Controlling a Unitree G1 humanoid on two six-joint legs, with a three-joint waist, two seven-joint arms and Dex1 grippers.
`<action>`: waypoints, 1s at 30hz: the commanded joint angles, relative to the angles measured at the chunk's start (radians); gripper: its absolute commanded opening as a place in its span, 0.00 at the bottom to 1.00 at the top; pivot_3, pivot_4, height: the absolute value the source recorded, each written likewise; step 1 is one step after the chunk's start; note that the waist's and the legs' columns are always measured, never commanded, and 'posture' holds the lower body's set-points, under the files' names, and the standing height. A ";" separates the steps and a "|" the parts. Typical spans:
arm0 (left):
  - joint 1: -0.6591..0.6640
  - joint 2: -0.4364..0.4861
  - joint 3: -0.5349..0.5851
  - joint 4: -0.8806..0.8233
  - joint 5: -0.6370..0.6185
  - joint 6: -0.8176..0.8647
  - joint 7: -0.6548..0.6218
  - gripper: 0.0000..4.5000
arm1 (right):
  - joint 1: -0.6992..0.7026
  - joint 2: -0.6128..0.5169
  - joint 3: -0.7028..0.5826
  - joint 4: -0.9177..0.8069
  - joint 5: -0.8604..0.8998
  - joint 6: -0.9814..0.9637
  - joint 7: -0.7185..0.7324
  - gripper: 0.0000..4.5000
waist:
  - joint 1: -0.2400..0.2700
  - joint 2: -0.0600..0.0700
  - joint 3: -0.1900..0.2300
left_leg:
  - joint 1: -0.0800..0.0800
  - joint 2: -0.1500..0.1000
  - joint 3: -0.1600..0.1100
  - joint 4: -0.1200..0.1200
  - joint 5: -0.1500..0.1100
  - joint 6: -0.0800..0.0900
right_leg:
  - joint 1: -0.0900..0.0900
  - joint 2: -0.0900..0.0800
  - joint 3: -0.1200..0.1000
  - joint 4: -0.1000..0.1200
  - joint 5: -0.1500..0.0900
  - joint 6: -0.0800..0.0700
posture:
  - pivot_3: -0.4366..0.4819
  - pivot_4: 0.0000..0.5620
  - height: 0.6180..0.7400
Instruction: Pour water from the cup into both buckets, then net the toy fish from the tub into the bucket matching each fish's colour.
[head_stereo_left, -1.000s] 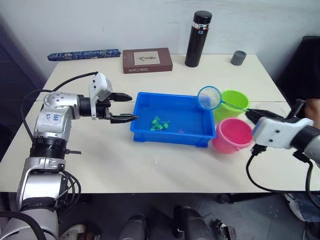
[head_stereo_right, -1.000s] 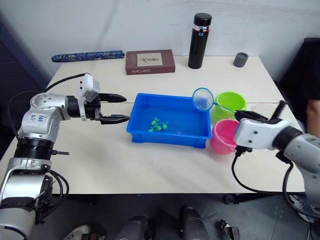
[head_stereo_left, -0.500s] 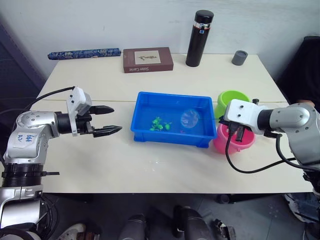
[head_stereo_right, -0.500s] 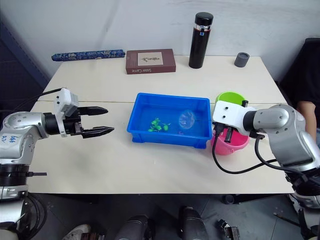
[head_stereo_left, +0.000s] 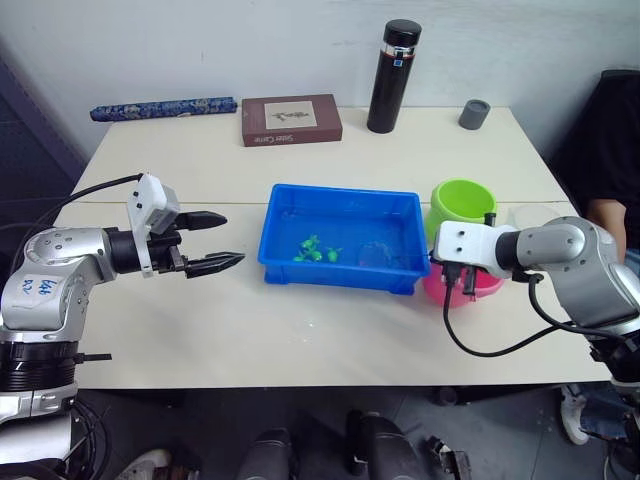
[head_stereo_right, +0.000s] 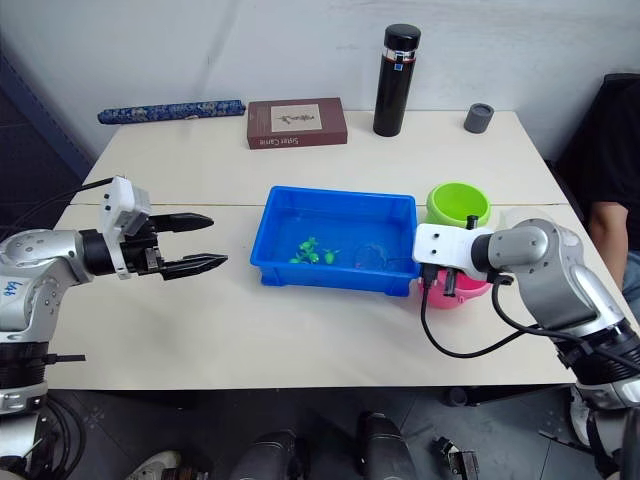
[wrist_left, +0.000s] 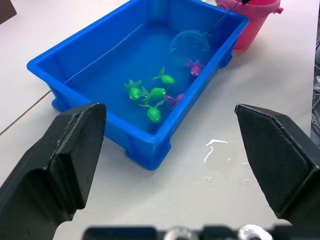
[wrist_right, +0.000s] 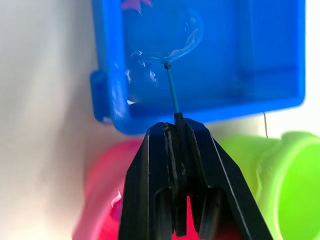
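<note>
Left wrist view: tub holds water, green and pink fish; right hand grips net; left hand wide.

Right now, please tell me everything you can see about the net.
The net is a small round hoop with a light blue rim, see-through mesh and a thin dark wire handle. The hoop is lowered into the blue tub at its end near the buckets, close to a pink fish. The right gripper is shut on the handle's end.

Bright even light, soft shadows, right wrist close-up blurred
</note>
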 joint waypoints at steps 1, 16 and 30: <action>0.010 0.025 0.035 -0.038 -0.026 0.003 0.008 0.99 | -0.007 0.018 -0.006 -0.040 0.033 0.029 0.033 0.00 | 0.000 0.000 0.000 | 0.000 0.000 0.000 0.000 0.000 0.000 | 0.000 0.000 0.000 0.000 0.000 0.000 | 0.48 0.27 1.00; 0.074 0.053 0.071 -0.095 -0.058 0.021 0.043 0.99 | -0.152 0.078 -0.089 -0.029 0.313 0.616 0.108 0.00 | 0.000 0.000 0.000 | 0.000 0.001 -0.001 -0.002 0.000 0.000 | 0.000 -0.001 0.000 -0.002 0.000 -0.001 | 0.48 0.27 1.00; -0.009 0.041 0.019 -0.048 -0.046 -0.010 0.012 0.99 | -0.183 0.065 -0.163 -0.013 0.410 0.693 0.009 0.00 | 0.000 0.000 0.000 | -0.001 0.001 -0.001 -0.004 -0.001 0.000 | 0.000 0.000 -0.001 -0.005 0.000 0.000 | 0.48 0.27 1.00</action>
